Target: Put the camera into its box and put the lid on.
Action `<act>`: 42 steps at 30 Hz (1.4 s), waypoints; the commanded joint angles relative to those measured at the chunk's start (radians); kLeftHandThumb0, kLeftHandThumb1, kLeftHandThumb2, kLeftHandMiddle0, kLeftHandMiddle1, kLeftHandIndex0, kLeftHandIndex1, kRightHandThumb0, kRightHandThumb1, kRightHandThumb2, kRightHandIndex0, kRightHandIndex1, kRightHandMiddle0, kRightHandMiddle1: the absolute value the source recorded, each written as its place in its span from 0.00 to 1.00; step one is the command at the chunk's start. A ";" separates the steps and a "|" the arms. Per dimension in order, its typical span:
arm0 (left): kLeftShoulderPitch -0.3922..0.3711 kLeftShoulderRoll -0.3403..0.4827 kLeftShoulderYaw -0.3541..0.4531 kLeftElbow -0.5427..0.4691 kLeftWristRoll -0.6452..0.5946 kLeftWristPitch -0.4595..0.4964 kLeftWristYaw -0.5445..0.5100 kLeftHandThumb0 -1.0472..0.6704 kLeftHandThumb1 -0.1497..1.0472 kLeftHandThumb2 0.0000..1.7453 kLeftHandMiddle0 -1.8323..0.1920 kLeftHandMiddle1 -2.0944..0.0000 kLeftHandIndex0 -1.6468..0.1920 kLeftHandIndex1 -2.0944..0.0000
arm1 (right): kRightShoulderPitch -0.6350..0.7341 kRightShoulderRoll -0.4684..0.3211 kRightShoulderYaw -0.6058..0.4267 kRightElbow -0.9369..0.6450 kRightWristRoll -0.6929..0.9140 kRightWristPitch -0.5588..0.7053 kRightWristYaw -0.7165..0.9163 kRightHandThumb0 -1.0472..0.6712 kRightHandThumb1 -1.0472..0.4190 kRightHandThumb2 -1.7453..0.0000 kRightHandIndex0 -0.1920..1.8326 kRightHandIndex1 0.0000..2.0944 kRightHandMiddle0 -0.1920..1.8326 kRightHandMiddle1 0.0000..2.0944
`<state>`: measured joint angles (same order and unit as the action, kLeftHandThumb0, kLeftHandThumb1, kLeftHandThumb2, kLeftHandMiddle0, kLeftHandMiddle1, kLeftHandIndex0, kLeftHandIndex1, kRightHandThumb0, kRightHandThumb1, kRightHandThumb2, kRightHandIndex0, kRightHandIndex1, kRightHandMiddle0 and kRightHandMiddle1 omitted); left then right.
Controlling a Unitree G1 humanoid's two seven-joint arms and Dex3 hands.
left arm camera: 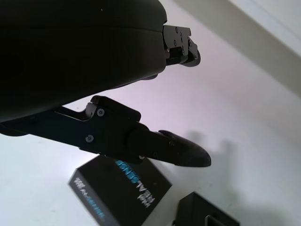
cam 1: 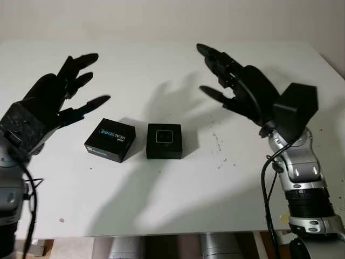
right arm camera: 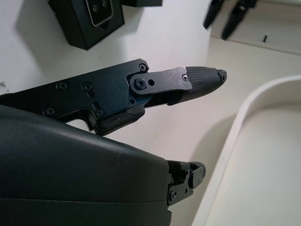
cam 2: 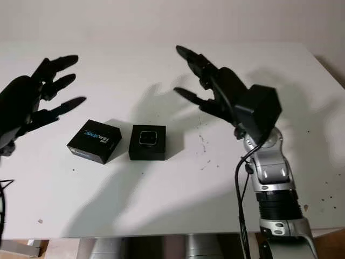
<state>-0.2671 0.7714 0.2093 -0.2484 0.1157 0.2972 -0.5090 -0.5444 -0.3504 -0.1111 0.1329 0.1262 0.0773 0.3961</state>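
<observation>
A black box (cam 1: 164, 141) stands at the table's middle, and a small square camera (cam 1: 164, 135) with a silvery rim sits in its top. Just to its left, apart from it, lies the black lid (cam 1: 110, 140) with blue and white lettering. My left hand (cam 1: 94, 81) hangs open above the table, left of the lid and touching nothing. Right of the box and farther back, my right hand (cam 1: 207, 67) is raised and open, holding nothing. The right wrist view looks down on the box (right arm camera: 89, 19) with the camera (right arm camera: 100, 10); the left wrist view has the lid (left arm camera: 120, 193) below the fingers (left arm camera: 178, 153).
The white table (cam 1: 178, 205) runs wide around both items, with small dark specks right of the box. Its front edge lies close to my body. The right arm's cable (cam 1: 267, 183) hangs along the forearm at the bottom right.
</observation>
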 commanded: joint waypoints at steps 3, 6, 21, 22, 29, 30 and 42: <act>0.007 0.101 -0.036 0.011 0.047 -0.083 -0.068 0.20 0.93 0.03 0.87 0.98 0.93 0.92 | -0.033 -0.015 -0.046 0.001 0.063 0.067 0.004 0.14 0.00 0.69 0.08 0.01 0.09 0.03; -0.002 0.163 -0.080 0.008 0.111 -0.094 -0.115 0.19 0.92 0.03 0.88 0.98 0.92 0.92 | -0.043 -0.007 -0.063 -0.001 0.098 0.117 -0.014 0.14 0.00 0.69 0.07 0.01 0.08 0.03; -0.071 0.220 -0.264 0.131 0.370 -0.379 -0.112 0.23 0.83 0.02 0.89 0.97 0.90 0.95 | -0.083 -0.005 -0.087 0.059 0.146 0.213 -0.043 0.16 0.00 0.72 0.05 0.02 0.08 0.03; -0.071 0.218 -0.272 0.136 0.385 -0.392 -0.108 0.23 0.82 0.02 0.88 0.97 0.90 0.95 | -0.086 -0.008 -0.090 0.063 0.149 0.217 -0.044 0.16 0.00 0.72 0.05 0.02 0.08 0.03; -0.070 0.194 -0.293 0.178 0.428 -0.486 -0.058 0.24 0.82 0.03 0.86 0.97 0.89 0.96 | -0.087 -0.025 -0.098 0.083 0.145 0.230 -0.047 0.17 0.00 0.73 0.05 0.02 0.08 0.03; -0.072 0.189 -0.293 0.183 0.431 -0.492 -0.052 0.25 0.82 0.03 0.86 0.97 0.89 0.96 | -0.084 -0.027 -0.099 0.085 0.143 0.229 -0.048 0.17 0.00 0.73 0.05 0.02 0.08 0.03; -0.122 0.145 -0.318 0.281 0.453 -0.583 0.009 0.28 0.80 0.03 0.83 0.97 0.86 0.96 | -0.074 -0.036 -0.100 0.065 0.134 0.248 -0.071 0.18 0.00 0.73 0.06 0.03 0.09 0.03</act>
<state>-0.3663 0.9257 -0.1026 0.0231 0.5707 -0.2758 -0.5103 -0.6153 -0.3759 -0.2055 0.2173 0.2625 0.3177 0.3289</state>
